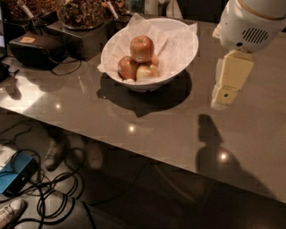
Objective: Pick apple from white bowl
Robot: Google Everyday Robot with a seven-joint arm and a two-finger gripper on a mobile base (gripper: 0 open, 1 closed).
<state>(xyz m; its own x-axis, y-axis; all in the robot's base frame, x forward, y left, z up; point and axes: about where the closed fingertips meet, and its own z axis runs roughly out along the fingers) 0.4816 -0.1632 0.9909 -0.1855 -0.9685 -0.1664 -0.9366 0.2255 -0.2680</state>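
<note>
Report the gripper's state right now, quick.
Gripper: fully open; it hangs over the table, right of the white bowl, clear of the apple lying in that bowl.

Grey table (pixel 134 118) bears white bowl (pixel 149 84), nut containers (pixel 80 13) and black case (pixel 35 49); pincer (pixel 223 96) hangs above, apart from bowl.

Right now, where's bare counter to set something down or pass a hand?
Free: the counter strip between the white bowl and the near edge, and the wide stretch right of the bowl, though the hand hangs over it. Crowded: back left, with nut containers and a black box.
</note>
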